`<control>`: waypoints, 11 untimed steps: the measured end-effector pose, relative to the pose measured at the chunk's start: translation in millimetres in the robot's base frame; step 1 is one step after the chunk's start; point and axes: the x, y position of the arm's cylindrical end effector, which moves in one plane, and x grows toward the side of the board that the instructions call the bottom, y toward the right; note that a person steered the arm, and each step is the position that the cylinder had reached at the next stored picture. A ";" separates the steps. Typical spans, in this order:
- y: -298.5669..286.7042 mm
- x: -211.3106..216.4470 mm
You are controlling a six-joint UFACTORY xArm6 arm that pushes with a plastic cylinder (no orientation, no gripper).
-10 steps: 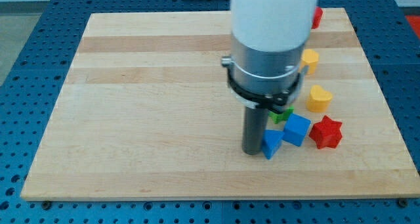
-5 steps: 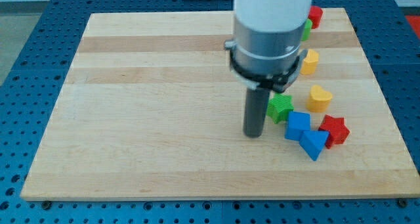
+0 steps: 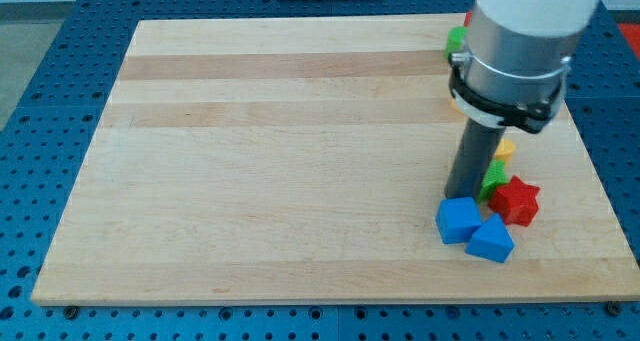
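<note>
My tip [image 3: 461, 195] rests on the wooden board [image 3: 280, 151] at the view's lower right, just above the blue cube [image 3: 459, 220] and about touching its top edge. A blue triangular block [image 3: 490, 241] lies against the cube's lower right. To the tip's right sit a green block [image 3: 493, 180] and a red star [image 3: 516, 201], close together. A yellow block [image 3: 505, 149] peeks out behind the rod, mostly hidden.
Another green block [image 3: 456, 39] shows at the board's top right, partly hidden by the arm's wide body [image 3: 520, 41]. A sliver of a yellow block [image 3: 452, 105] shows at the arm's left side. A blue perforated table surrounds the board.
The arm has swung to the view's right. The green block has slid right, up against the red star. The blue cube and blue triangle have shifted slightly.
</note>
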 end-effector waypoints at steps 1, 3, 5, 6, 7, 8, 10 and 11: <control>-19.2 -21.2; -63.4 34.0; -11.8 58.4; -1.3 60.4; -4.4 62.5; -25.4 91.9; 40.1 75.0; -9.6 99.3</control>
